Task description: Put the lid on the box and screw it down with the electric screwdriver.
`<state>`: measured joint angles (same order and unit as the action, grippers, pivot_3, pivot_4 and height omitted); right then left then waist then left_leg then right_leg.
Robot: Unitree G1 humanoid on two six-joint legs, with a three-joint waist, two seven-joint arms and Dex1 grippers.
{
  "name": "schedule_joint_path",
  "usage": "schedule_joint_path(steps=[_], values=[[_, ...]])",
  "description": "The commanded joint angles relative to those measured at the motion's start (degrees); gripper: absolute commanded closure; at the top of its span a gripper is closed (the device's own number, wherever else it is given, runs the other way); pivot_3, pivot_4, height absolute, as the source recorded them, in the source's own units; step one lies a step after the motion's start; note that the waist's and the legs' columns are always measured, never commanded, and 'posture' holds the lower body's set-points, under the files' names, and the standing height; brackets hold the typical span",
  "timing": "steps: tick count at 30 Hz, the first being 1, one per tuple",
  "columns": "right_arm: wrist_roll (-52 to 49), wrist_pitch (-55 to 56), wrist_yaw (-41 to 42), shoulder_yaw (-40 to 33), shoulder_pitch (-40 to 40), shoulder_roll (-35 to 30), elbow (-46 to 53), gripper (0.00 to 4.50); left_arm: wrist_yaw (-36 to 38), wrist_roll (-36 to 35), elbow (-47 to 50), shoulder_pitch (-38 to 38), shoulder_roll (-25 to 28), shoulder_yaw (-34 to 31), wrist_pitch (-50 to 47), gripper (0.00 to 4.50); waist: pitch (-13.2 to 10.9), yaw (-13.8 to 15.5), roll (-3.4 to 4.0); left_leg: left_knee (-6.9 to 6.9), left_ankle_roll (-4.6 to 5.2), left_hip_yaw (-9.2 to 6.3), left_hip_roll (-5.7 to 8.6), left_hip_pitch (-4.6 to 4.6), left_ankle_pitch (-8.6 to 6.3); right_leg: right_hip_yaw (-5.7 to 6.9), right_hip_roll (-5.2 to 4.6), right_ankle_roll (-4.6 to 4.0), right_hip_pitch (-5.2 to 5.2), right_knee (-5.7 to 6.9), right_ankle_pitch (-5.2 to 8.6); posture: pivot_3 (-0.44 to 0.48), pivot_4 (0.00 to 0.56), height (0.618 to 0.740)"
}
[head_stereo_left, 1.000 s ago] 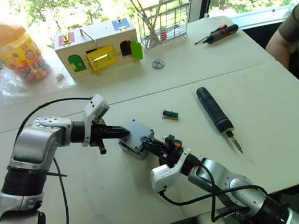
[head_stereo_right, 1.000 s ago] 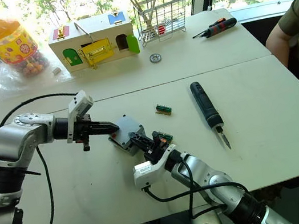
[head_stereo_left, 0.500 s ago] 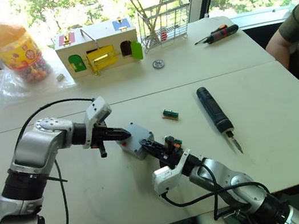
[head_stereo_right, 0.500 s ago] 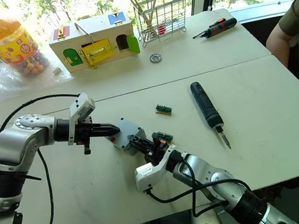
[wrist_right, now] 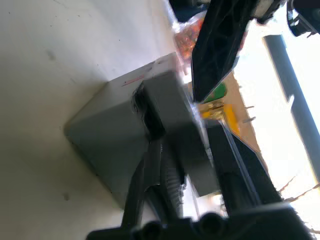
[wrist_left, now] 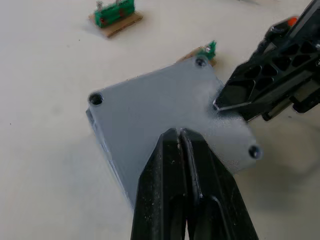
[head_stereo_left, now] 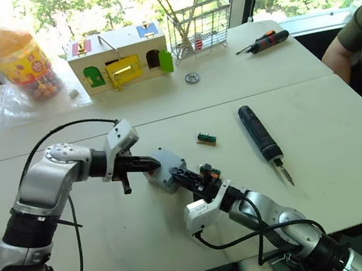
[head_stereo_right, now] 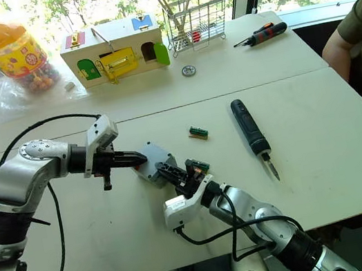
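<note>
The grey lid (wrist_left: 165,110) sits on the box (wrist_right: 107,137); the black electric screwdriver (head_stereo_left: 259,134) lies apart.

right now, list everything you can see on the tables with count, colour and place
box: 1, grey, near table, between both grippers
lid: 1, grey, on the box
electric screwdriver: 1, black, near table, right of the box
circuit boards: 2, green, one right of the box, one by its near corner
hand screwdriver: 1, red and black, far table, right
wooden house box: 1, coloured doors, far table
wire rack: 1, metal, right of the house box
gear: 1, grey, in front of the rack
jar: 1, orange lid, in a clear bag, far left
person's arm: 1, green sleeve, right edge
left gripper: fingers shut, tips on the lid
right gripper: fingers clamping the box's near side
</note>
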<state>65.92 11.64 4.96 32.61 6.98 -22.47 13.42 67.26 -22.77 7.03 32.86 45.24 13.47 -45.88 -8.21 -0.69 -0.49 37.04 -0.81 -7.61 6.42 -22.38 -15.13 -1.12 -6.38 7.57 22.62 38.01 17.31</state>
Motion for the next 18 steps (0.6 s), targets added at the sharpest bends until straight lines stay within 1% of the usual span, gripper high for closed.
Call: schedule_joint_path(steps=[1, 3, 4, 6, 7, 10, 13, 18], values=[[-0.38, -0.05, 1.16, -0.34, -0.69, -0.75, -0.33, 1.55, -0.97, 3.87, -0.37, -3.06, 0.71, 4.95, -0.1, 4.5, 0.26, 0.02, 0.0, -0.01, 0.0, 0.0, -0.02, 0.03, 0.0, 0.0, 0.02, 0.0, -0.04, -0.03, 0.0, 0.0, 0.15, 0.74], [-0.2, 0.15, 1.28, -0.66, -0.63, -1.23, 0.24, 0.71, -1.56, 4.6, -0.44, -3.92, 0.38, 5.49, 0.31, 4.5, 0.52, 0.04, 0.04, -0.06, 0.0, -0.01, -0.04, 0.2, -0.01, 0.0, 0.05, 0.0, -0.2, -0.07, 0.02, 0.0, 0.15, 0.74], [-0.28, 0.22, 1.46, -0.86, -0.66, -1.52, 0.54, 0.39, -1.99, 4.93, -0.7, -4.18, 0.08, 5.66, 0.43, 4.5, 0.64, 0.07, 0.03, -0.08, 0.01, -0.01, -0.04, 0.25, -0.01, 0.0, 0.05, 0.02, -0.25, -0.1, 0.04, 0.0, 0.15, 0.74], [-0.59, 0.43, 1.69, -1.32, -0.86, -2.19, 1.13, 0.39, -2.3, 5.56, -1.15, -4.56, -0.02, 6.16, 0.74, 4.5, 0.71, 0.16, 0.02, -0.09, 0.05, -0.01, -0.04, 0.38, -0.04, 0.0, 0.05, 0.05, -0.42, -0.13, 0.12, 0.0, 0.15, 0.74], [-0.77, 0.56, 1.82, -1.62, -0.99, -2.5, 1.46, 0.39, -2.87, 6.04, -1.84, -4.55, -0.31, 6.18, 0.92, 4.5, 0.72, 0.18, 0.03, -0.08, 0.3, -0.01, -0.03, 0.43, -0.18, -0.01, 0.05, 0.07, -0.47, -0.14, 0.17, 0.0, 0.15, 0.74], [-1.17, 0.86, 2.38, -2.18, -1.15, -2.94, 2.57, 0.39, -4.57, 7.73, -4.23, -4.22, -1.1, 6.31, 2.06, 4.5, 0.72, 0.29, 0.04, -0.1, 0.31, -0.03, -0.03, 0.61, -0.19, -0.03, 0.04, 0.07, -0.65, -0.14, 0.23, 0.0, 0.15, 0.74], [-1.52, 1.14, 2.9, -2.42, -1.27, -3.08, 3.36, 0.39, -5.37, 8.69, -4.84, -4.3, -1.47, 6.46, 2.69, 4.5, 0.75, 0.22, 0.07, -0.27, 0.45, -0.06, -0.02, 1.13, -0.29, -0.02, 0.03, 0.1, -1.23, -0.41, 0.36, 0.0, 0.15, 0.74], [-2.62, 2.8, 4.52, -2.14, -0.4, -3.31, 3.9, 0.39, -5.99, 8.99, -4.41, -4.96, -1.69, 6.44, 2.69, 4.5, 0.91, 0.21, 0.23, -0.41, 0.48, -0.08, -0.02, 1.16, -0.31, -0.01, 0.02, 0.12, -1.27, -0.57, 0.37, 0.0, 0.15, 0.74]])
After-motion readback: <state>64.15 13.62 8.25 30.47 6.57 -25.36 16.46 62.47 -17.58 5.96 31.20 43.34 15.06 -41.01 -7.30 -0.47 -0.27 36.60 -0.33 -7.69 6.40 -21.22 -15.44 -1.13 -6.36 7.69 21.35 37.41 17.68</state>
